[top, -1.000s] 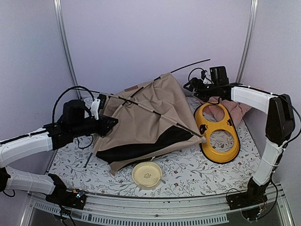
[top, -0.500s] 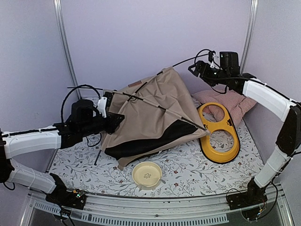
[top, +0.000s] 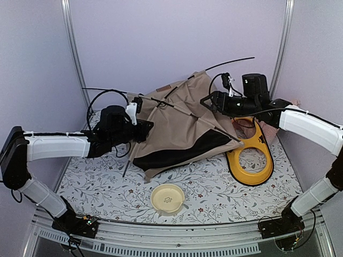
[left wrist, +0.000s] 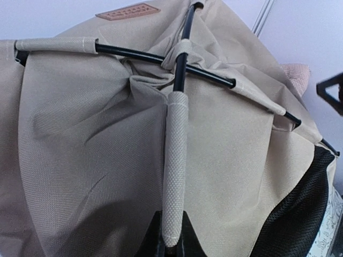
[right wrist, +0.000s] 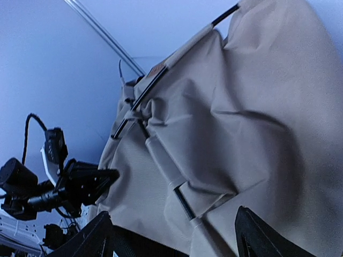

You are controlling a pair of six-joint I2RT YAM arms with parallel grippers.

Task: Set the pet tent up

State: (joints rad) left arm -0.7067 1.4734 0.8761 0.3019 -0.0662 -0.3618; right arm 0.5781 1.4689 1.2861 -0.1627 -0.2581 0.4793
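Observation:
The tan pet tent (top: 185,120) lies half raised and crumpled on the mat, its black poles crossing on top. A bare pole end (top: 236,61) sticks up to the back right. The brown label patch (top: 166,89) is near the top and also shows in the left wrist view (left wrist: 128,10). My left gripper (top: 144,128) is shut on a fabric pole sleeve (left wrist: 174,176) at the tent's left side, fingers (left wrist: 187,247) pinching its end. My right gripper (top: 207,103) is open at the tent's upper right, with its fingers (right wrist: 91,235) spread wide over the tent fabric (right wrist: 241,107). The pompom toy is hidden.
A yellow oval double-bowl feeder (top: 249,160) lies right of the tent, partly under my right arm. A pink checked cushion (top: 270,131) sits behind it. A cream dish (top: 168,197) sits in front of the tent on the floral mat (top: 96,182). Walls close in behind.
My left gripper has moved right, pushing the tent with it. My right gripper swung up, then came down and left onto the tent's upper right. The tent has shifted right and bunched higher.

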